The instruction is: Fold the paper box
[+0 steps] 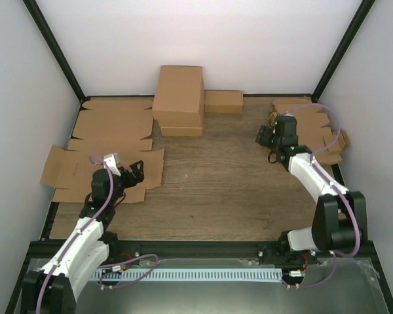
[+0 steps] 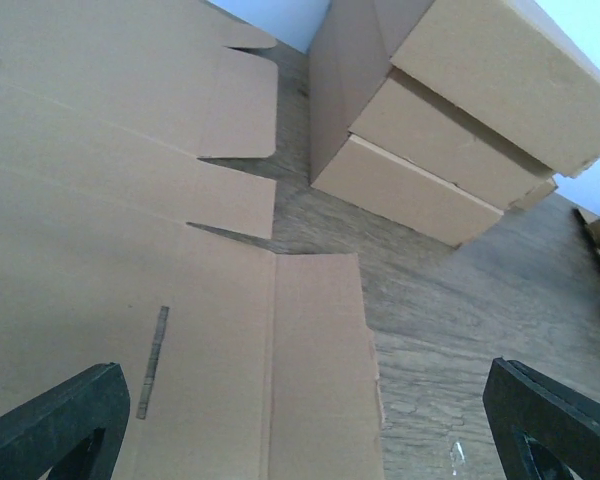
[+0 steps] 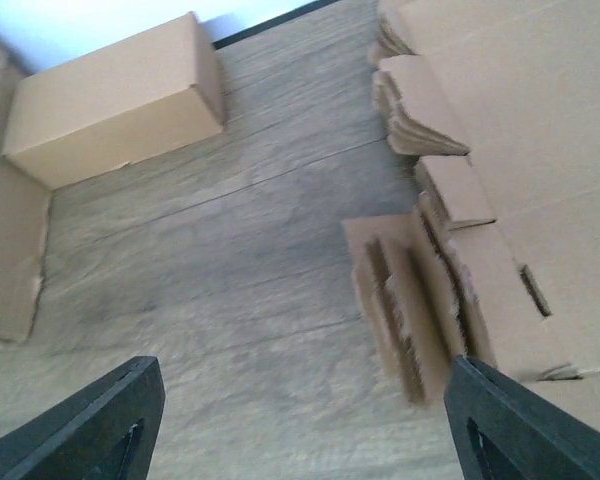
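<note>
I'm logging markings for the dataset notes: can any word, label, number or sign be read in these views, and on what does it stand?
No text can be read in any view.
Flat cardboard sheet: one thin dark mark, too blurred to read as letters or a code.
Folded boxes: plain brown, no print visible.
Stack of small die-cut blanks: plain brown, no print visible.

Wooden table [image 1: 223, 196], white walls [image 1: 203, 39]
</note>
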Controlling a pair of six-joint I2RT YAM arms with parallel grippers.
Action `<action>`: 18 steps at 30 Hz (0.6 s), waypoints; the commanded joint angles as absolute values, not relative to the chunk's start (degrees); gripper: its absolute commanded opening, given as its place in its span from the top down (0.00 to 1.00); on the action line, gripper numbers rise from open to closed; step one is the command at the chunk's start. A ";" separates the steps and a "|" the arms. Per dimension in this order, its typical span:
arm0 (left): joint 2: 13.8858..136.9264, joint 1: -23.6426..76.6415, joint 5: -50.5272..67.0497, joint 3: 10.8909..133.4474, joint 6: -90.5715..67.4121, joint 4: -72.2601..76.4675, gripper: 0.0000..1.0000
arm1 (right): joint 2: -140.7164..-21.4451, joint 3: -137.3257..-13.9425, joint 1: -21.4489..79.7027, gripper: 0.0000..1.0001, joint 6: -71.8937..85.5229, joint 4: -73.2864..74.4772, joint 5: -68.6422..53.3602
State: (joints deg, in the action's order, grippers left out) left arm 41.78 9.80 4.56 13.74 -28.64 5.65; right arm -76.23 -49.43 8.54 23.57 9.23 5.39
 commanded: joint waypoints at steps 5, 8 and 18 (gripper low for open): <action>44.03 10.11 9.46 10.43 -27.73 15.33 0.00 | -86.13 -61.64 2.58 0.34 19.85 16.81 5.71; 45.82 10.11 10.50 10.42 -27.54 15.95 0.00 | -87.94 -62.44 -2.08 0.48 20.14 16.23 -1.40; 45.23 10.11 13.38 9.59 -27.41 18.02 0.00 | -93.34 -63.95 -5.71 0.74 16.85 15.54 -5.97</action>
State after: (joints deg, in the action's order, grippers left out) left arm 45.78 9.80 11.38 10.52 -28.29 14.76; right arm -91.79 -60.51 -6.02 18.74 15.07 -6.04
